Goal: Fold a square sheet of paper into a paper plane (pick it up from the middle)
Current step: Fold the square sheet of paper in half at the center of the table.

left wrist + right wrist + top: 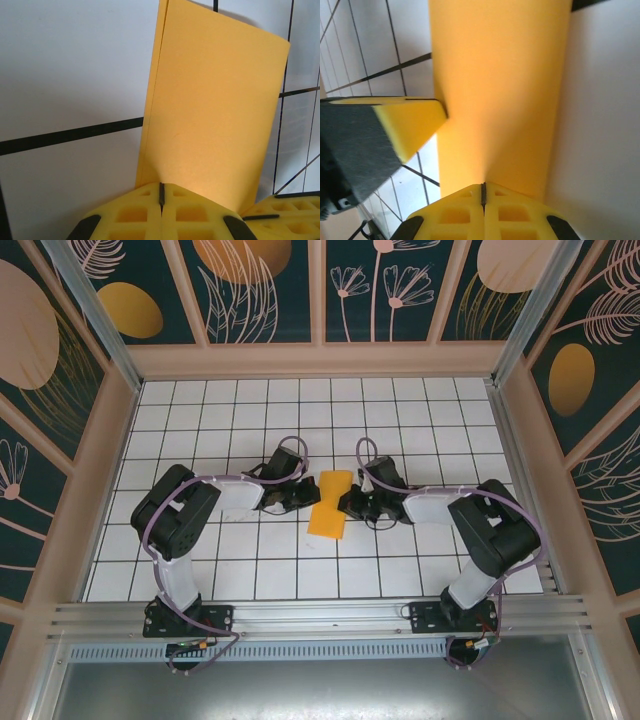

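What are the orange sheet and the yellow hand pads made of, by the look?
Sheet: thin paper, matte orange-yellow. It lies doubled, with two layer edges showing along one side and sharp, straight corners. Left hand pads: probably soft foam or a rubbery moulding, matte yellow, with square recesses in the face. The look alone doesn't settle which.

Paper (pixel 329 508) lies mid-table: an orange-yellow rectangle, long side running away from the bases, slightly tilted, bowed and partly raised off the white grid table (pixel 250 410). Left gripper (pixel 303 502) points in from the left, its tip at the paper's left edge, fingers together. Right gripper (pixel 351 505) mirrors it at the right edge, closed too. The 2 arms, left arm (pixel 180 520) and right arm (pixel 490 525), bend low and inward from the near rail (pixel 320 615). Leaf-painted walls (pixel 270 290) ring 3 sides.
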Available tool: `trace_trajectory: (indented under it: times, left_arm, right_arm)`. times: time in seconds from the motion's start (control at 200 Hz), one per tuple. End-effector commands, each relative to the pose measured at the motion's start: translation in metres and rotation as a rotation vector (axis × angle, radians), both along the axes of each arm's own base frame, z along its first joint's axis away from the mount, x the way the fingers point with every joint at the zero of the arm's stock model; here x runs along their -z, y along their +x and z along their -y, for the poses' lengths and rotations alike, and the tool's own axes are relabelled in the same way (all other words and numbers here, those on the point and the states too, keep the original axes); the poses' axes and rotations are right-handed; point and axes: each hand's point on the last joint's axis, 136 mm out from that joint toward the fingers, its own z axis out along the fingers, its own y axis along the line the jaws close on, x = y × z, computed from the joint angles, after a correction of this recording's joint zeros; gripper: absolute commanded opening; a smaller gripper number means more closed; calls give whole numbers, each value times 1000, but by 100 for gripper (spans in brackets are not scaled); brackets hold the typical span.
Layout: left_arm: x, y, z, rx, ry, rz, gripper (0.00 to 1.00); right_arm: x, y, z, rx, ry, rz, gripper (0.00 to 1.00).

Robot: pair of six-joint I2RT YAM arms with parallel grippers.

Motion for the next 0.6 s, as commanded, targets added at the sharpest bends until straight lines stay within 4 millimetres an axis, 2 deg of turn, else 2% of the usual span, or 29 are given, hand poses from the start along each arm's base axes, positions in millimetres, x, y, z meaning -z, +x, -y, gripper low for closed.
trace_trajectory:
  times: [0.0,0.13,0.205,0.285,0.455,0.595]
  left_arm:
    - [32,-18,-13,16,81,-65,0]
    - [33,-18,-13,16,81,-69,0]
    - [34,-19,-13,16,82,-70,0]
    - [34,-19,-13,18,83,-71,0]
    - [33,-19,-13,18,81,-70,0]
    - [34,-19,-13,19,83,-72,0]
  right_arm:
    - [20,-10,11,-12,-28,-7,0]
    - [41,-22,23,-1,-75,-49,0]
    - [42,-24,23,-2,-71,-53,0]
    - [29,-18,18,-12,-46,-29,0]
    - [-18,-10,1,-34,58,73,0]
    - [-26,-17,-5,-43,117,81,0]
